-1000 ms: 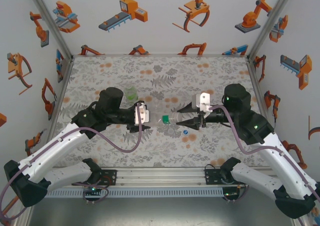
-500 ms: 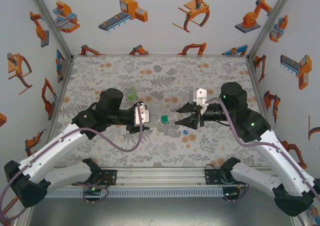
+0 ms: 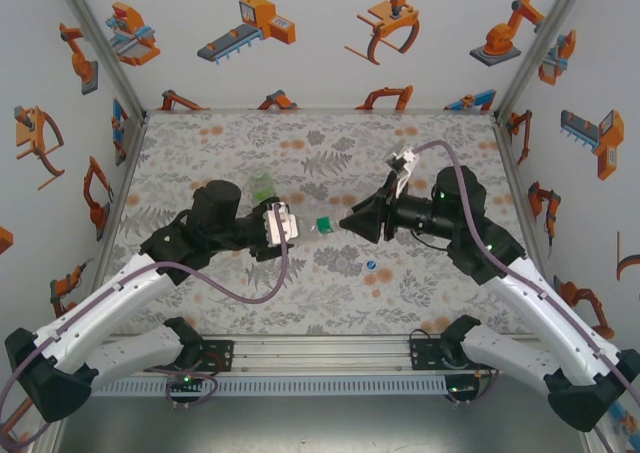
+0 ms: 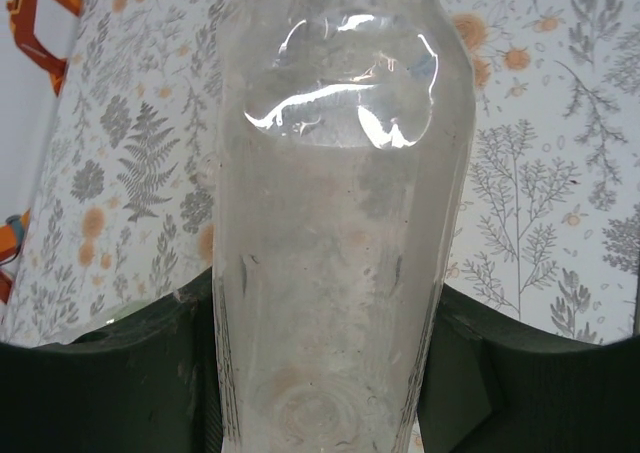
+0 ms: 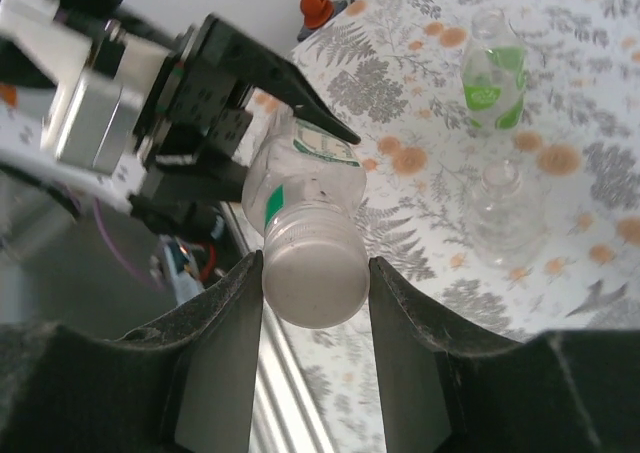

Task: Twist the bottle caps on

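Grip status: my left gripper is clamping the body of the green-banded clear bottle; my right gripper is pinching the pale cap at that bottle's mouth. Judging the thin, light plastic crushable and slippery, I am recommending a light squeeze. Cap is hiding the threads; I am unable to confirm engagement.

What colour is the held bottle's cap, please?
The cap is pale, off-white; the right wrist view shows it best.
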You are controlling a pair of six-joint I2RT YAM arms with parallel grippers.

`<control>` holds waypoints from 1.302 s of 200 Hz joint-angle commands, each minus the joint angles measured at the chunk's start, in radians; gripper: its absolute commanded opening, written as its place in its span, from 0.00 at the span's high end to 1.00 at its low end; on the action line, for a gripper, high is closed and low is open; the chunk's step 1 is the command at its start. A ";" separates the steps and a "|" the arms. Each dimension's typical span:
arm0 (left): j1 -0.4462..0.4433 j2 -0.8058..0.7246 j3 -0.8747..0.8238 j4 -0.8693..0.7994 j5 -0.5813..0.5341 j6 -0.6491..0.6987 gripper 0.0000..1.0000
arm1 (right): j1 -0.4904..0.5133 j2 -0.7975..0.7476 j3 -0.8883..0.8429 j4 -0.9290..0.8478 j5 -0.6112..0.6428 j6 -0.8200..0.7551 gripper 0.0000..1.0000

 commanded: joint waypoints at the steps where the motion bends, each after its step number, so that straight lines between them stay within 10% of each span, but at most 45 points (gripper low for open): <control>1: -0.011 -0.013 0.002 0.095 0.009 -0.016 1.00 | 0.006 0.035 -0.012 0.058 0.103 0.334 1.00; 72: -0.011 0.002 0.008 0.090 0.000 -0.021 1.00 | 0.006 0.103 -0.025 0.021 0.107 0.785 1.00; 130: -0.011 0.005 0.014 0.091 -0.007 -0.031 1.00 | 0.006 0.133 0.006 0.031 0.045 0.787 0.88; 217: -0.011 0.011 0.021 0.076 0.000 -0.023 1.00 | 0.006 0.054 0.035 -0.012 0.126 0.629 0.37; 260: -0.011 0.013 0.021 0.072 0.003 -0.018 1.00 | 0.005 0.034 0.094 -0.086 0.160 0.502 0.33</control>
